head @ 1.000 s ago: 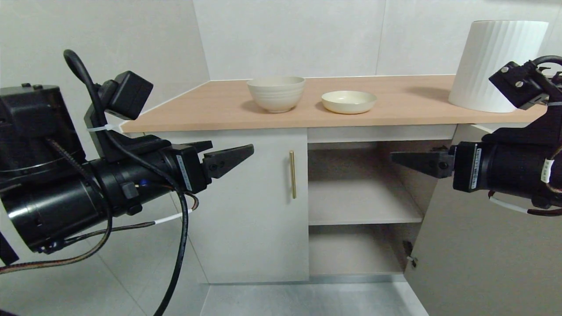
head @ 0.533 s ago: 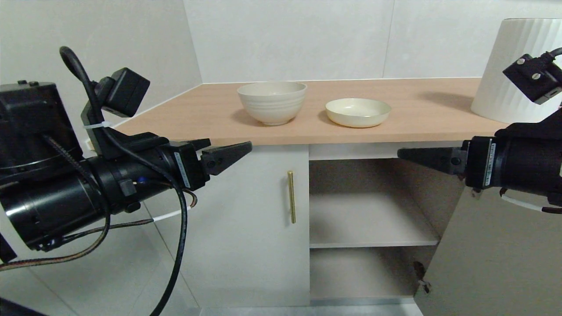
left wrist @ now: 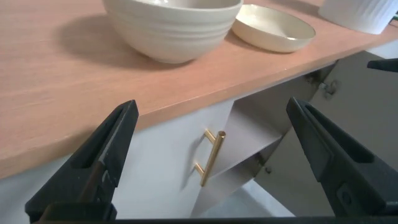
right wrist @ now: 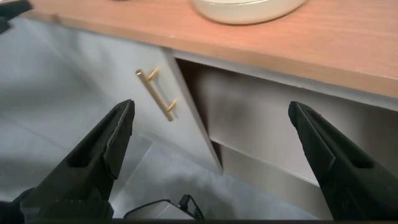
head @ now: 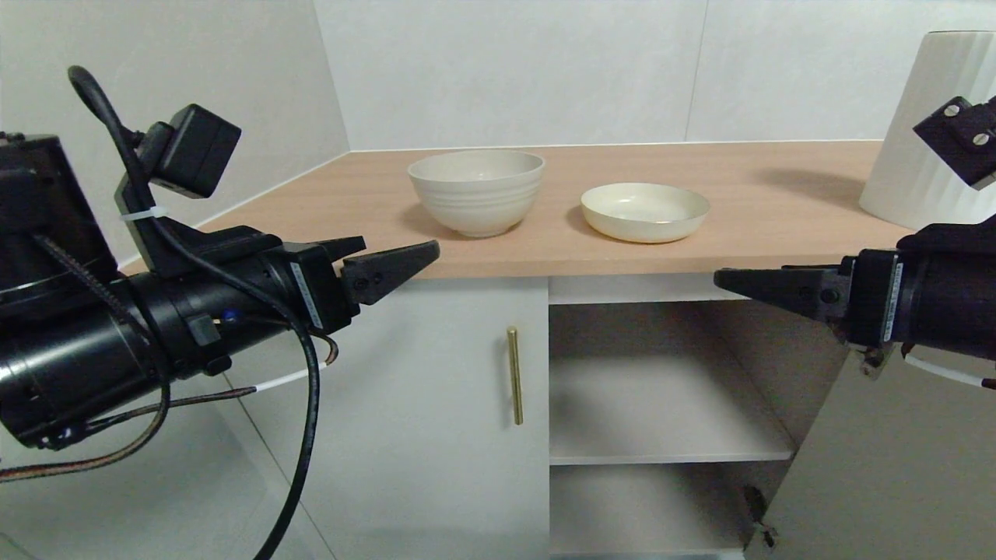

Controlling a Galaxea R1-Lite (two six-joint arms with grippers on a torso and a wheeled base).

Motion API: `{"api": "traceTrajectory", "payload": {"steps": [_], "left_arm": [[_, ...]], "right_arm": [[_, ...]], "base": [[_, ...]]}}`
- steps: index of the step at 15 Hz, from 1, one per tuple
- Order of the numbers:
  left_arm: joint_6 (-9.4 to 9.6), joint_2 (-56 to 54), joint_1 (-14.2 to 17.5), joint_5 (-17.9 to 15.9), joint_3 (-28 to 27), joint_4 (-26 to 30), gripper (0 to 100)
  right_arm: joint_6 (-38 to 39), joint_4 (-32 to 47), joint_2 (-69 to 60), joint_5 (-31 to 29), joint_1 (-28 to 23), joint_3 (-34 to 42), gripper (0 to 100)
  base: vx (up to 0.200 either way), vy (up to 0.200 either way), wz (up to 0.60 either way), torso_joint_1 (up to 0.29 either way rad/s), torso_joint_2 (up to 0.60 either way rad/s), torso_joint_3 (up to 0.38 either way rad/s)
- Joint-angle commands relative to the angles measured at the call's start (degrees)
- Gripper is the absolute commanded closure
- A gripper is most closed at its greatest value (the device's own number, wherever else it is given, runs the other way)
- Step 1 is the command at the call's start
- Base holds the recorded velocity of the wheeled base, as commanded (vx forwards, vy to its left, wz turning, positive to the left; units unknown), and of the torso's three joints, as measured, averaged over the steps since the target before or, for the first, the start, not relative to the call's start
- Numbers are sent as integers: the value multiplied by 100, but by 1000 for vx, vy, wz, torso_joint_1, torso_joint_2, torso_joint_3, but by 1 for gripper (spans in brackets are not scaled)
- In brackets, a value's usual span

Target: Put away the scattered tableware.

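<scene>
From the head view, the ribbed cream bowl (head: 475, 190) and the shallow cream dish (head: 645, 211) sit side by side on the wooden countertop (head: 778, 202), bowl to the left, with a white ribbed container (head: 926, 148) at the far right. Below, the left cabinet door (head: 436, 435) is closed, with a brass handle (head: 513, 376) near its edge; the right door (head: 879, 467) hangs open on a bare shelf (head: 661, 420). The left gripper (head: 397, 253) hovers at the counter's front edge, left of the bowl, and the right gripper (head: 727, 278) hangs just under the edge, right of the dish. Each wrist carries a white label (head: 302, 295) whose print is too small to read. In the left wrist view, the left gripper (left wrist: 211, 106) has its fingers spread wide around nothing, the bowl (left wrist: 171, 28) and dish (left wrist: 273, 28) beyond. In the right wrist view, the right gripper (right wrist: 211, 107) is likewise spread and holds nothing, the dish (right wrist: 245, 7) above it and the handle (right wrist: 160, 93) nearby.
</scene>
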Motion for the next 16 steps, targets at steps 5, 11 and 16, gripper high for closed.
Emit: {"api": "traceTrajectory", "payload": {"steps": [5,11,16], "left_arm": [[-2,72,-1,1,-10,7,0],[-11,248,-1,1,-159,25,0],[-503,644,17,36,-678,69,0]], "right_arm": [[-1,-1,-3,-7,8,44,0],[-1,-10,129,-7,-36,35,0],[-1,-563,595,28,-335,17,0]], "base": [[0,0,0,4,-32,-29],[0,0,0,102,-372,-296],[0,0,0,160,-471,-302]]}}
